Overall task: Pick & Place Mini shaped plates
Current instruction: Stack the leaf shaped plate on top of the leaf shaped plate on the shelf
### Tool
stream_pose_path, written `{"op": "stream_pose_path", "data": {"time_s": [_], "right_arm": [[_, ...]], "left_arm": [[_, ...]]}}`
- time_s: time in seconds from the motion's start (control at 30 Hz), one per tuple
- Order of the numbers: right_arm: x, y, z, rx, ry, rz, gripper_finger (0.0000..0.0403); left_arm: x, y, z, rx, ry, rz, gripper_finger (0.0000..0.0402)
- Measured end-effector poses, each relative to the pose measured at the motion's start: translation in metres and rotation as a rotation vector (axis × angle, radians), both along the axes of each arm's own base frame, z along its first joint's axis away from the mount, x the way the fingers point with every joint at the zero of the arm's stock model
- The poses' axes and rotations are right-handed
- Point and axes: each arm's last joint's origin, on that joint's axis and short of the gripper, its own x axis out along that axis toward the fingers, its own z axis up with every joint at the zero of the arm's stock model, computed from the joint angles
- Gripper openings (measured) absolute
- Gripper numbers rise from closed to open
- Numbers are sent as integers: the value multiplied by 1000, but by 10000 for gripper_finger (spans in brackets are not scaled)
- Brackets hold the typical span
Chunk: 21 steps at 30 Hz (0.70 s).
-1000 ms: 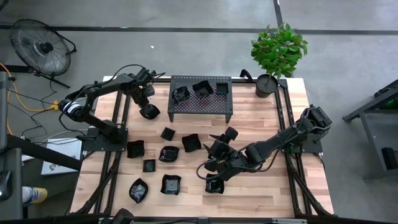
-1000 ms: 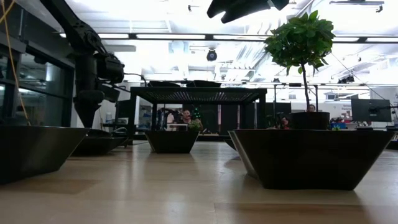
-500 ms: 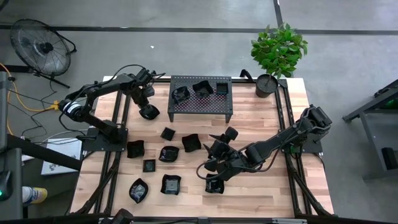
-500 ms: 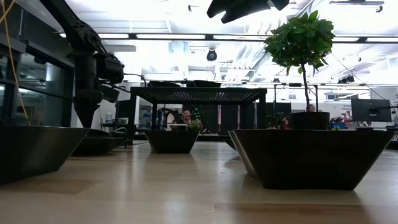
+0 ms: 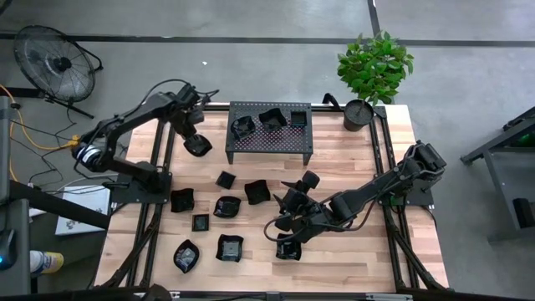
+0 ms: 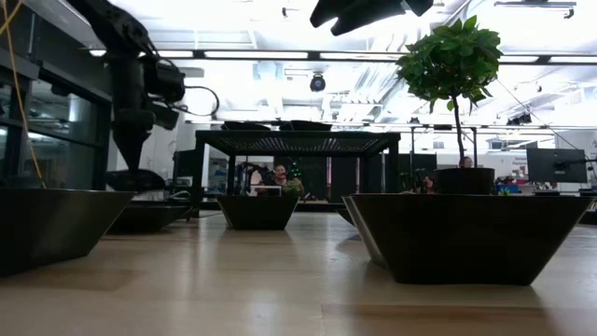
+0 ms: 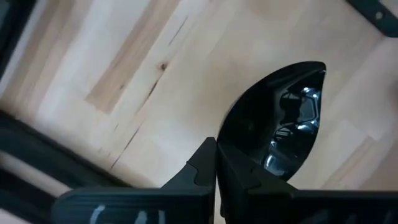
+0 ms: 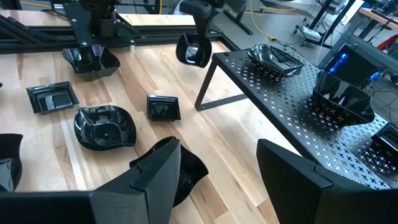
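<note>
My left gripper (image 5: 193,134) is shut on a small glossy black plate (image 5: 198,145), raised above the table's far left part, left of the black perforated rack (image 5: 269,138). The low view shows that plate (image 6: 140,179) off the wood, and the right wrist view shows it (image 8: 193,50) too. Three plates (image 5: 272,118) rest on the rack's top. Several more plates (image 5: 226,206) lie flat on the wood in the table's middle and near left. My right gripper (image 8: 217,171) hangs open above the table's middle, over a plate (image 8: 189,177) without touching it. My left gripper pinches the plate's rim (image 7: 229,146) between its two fingers (image 7: 202,165), at one edge only. The fingers come from above, pointing down. The plate is lifted clear of the table and reaches out sideways from the fingertips, its glossy inside facing up.
A potted plant (image 5: 374,67) and its black pot (image 5: 358,114) stand at the far right corner. The rack stands on thin legs (image 8: 208,81) with room under it. Black frame rails (image 5: 160,150) run along the table's left and right sides.
My left gripper has risen, staying shut on the plate. The plate rested on the wood a second ago and now hangs clear of it, most of the rise coming in the last half second. My right gripper has kept still.
</note>
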Motion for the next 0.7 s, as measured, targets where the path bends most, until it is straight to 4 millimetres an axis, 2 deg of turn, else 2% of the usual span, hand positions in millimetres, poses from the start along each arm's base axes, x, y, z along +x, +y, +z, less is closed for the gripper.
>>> {"op": "stream_pose_path", "data": {"time_s": [0.43, 0.7], "right_arm": [[0, 0, 0, -1, 2, 2, 208], [0, 0, 0, 2, -1, -1, 208]], "left_arm": [[-12, -18, 53, 74, -50, 0, 0], [-11, -21, 78, 105, -193, 50, 0]]}}
